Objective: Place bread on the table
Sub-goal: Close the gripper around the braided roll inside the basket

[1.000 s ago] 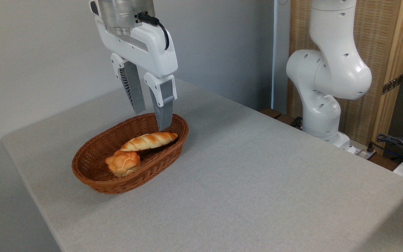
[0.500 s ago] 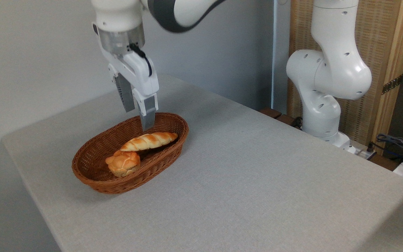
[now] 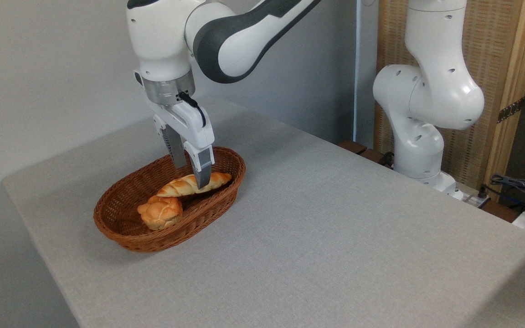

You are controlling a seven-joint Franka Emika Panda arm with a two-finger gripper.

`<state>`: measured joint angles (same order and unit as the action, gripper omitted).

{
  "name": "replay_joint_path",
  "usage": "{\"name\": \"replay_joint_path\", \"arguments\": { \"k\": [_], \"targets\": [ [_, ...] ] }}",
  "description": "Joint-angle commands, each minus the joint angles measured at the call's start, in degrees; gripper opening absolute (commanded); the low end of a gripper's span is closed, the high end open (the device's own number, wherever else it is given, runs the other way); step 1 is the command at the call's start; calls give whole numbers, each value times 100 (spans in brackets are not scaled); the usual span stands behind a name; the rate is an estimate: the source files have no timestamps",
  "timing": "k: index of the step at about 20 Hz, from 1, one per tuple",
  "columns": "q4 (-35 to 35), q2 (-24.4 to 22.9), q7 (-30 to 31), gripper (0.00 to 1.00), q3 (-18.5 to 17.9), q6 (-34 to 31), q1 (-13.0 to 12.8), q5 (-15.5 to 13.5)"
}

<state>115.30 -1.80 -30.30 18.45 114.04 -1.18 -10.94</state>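
Note:
The bread [image 3: 176, 186], a long braided golden-brown loaf, lies across the far side of a brown wicker basket [image 3: 121, 230] on the grey table [image 3: 335, 237]. My gripper [image 3: 193, 175] reaches down into the basket and straddles the loaf near its middle. One finger [image 3: 203, 171] stands in front of the loaf and the other behind it. The jaws are open and I see no squeeze on the loaf.
A small round knotted bun [image 3: 160, 212] sits in the basket just in front of the loaf. The arm's white base [image 3: 422, 123] stands at the table's far right edge, before a wooden screen. Cables lie off the table at the far right.
The gripper has come down from above the basket rim into the basket, and its fingers now sit on either side of the loaf. The bread and bun have not moved.

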Motion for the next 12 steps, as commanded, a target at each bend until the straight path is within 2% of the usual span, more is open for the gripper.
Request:
{"name": "replay_joint_path", "arguments": {
  "k": [1, 4, 5, 7, 8, 9, 10, 12],
  "targets": [
    [45, 48, -2, 100, 36, 179, -23, 460],
    [45, 198, 24, 100, 132, 381, -32, 514],
    [45, 233, 33, 96, 133, 443, -32, 514],
    [45, 286, 33, 80, 141, 513, -32, 514],
    [45, 320, 24, 62, 141, 540, -32, 523],
    [45, 356, 16, 52, 141, 575, -32, 523],
    [45, 356, 7, 46, 141, 575, -40, 523],
    [45, 356, -2, 45, 141, 566, -40, 523]
  ]
}}
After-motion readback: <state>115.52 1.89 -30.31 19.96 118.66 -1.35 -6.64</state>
